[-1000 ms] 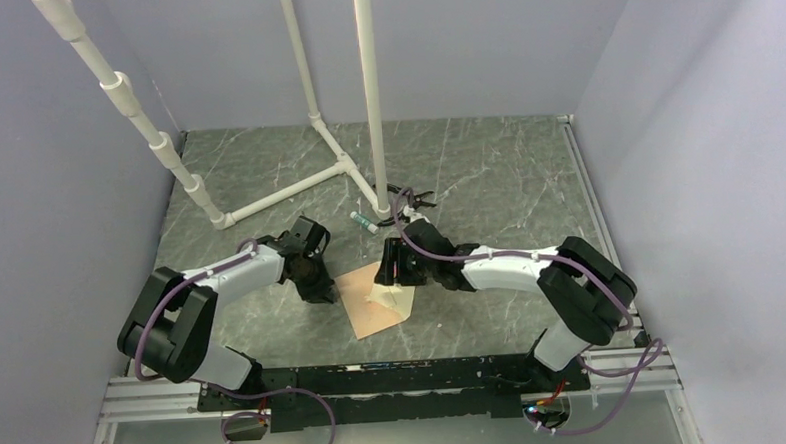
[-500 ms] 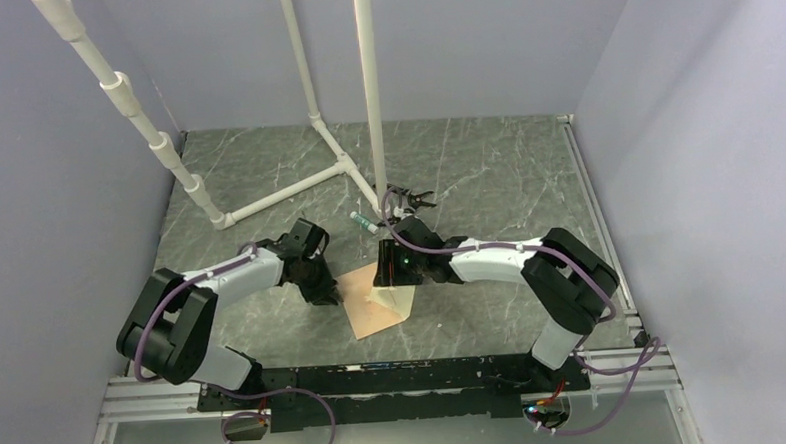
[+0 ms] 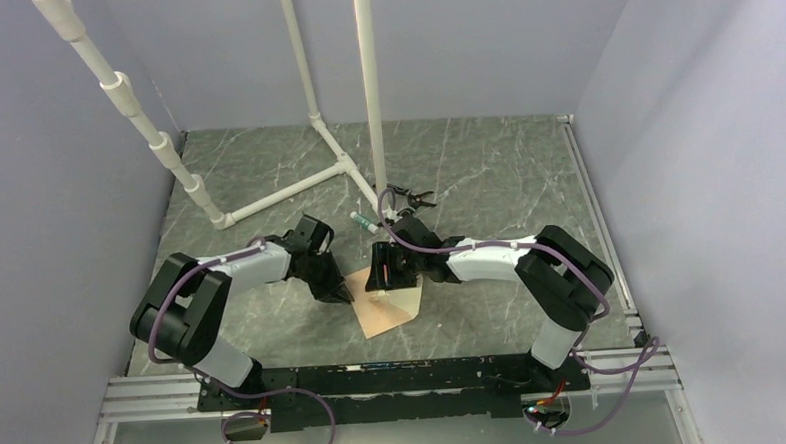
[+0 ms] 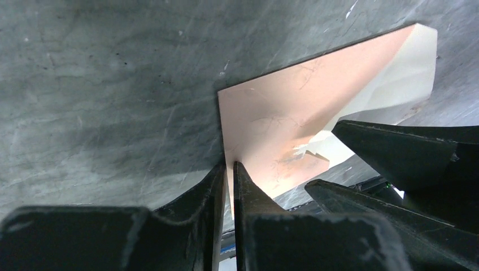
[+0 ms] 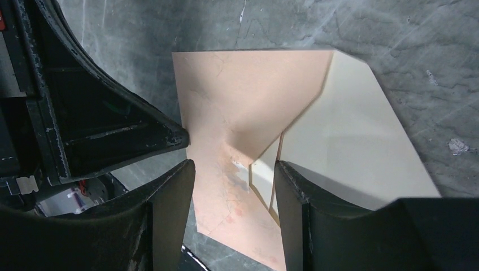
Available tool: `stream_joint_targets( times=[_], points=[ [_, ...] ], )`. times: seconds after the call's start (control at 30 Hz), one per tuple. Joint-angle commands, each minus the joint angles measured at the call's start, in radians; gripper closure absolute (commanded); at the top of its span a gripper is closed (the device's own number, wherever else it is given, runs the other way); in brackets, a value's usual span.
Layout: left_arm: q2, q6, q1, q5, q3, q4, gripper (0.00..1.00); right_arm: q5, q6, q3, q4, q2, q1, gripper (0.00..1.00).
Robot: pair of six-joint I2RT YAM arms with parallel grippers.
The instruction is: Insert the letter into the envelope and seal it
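The peach envelope (image 3: 393, 308) lies on the dark marble table between my arms. Its paler flap (image 5: 344, 130) is folded open to one side. My left gripper (image 3: 344, 295) is shut on the envelope's left edge (image 4: 229, 169), with the peach body (image 4: 271, 124) stretching away from the jaws. My right gripper (image 3: 380, 280) is open and hovers over the envelope's mouth (image 5: 234, 175), holding nothing. A pale strip (image 5: 261, 172) shows at the mouth; I cannot tell if it is the letter. No separate letter sheet is in view.
A white pipe frame (image 3: 297, 186) stands at the back left and centre. A small green and white glue stick and a black clip (image 3: 409, 196) lie just behind the right gripper. Grey walls close in both sides.
My left gripper has moved right and closed on the envelope's left edge. The envelope has shifted and turned slightly, and its flap now spreads right. The right gripper moved a little left.
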Motion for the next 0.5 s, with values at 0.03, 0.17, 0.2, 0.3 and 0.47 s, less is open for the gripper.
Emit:
stream_joint_targets(
  times=[0.03,0.17,0.2,0.3,0.47],
  points=[
    [0.033,0.023,-0.005,-0.041,0.027,0.013,0.84,0.011,0.008,0.018,0.009,-0.006,0.005,0.42],
    [0.018,0.043,-0.005,-0.030,0.021,0.044,0.83,0.053,-0.007,0.018,-0.014,-0.044,0.000,0.42],
    [0.012,0.047,-0.005,-0.021,0.017,0.062,0.82,0.062,-0.008,0.020,-0.014,-0.048,-0.001,0.42],
    [-0.021,0.056,-0.004,-0.020,0.016,0.081,0.79,0.110,-0.007,0.021,-0.065,-0.076,-0.006,0.41],
    [-0.093,0.080,-0.002,-0.127,0.045,0.000,0.72,0.201,-0.015,0.015,-0.121,-0.147,-0.009,0.40]
  ],
)
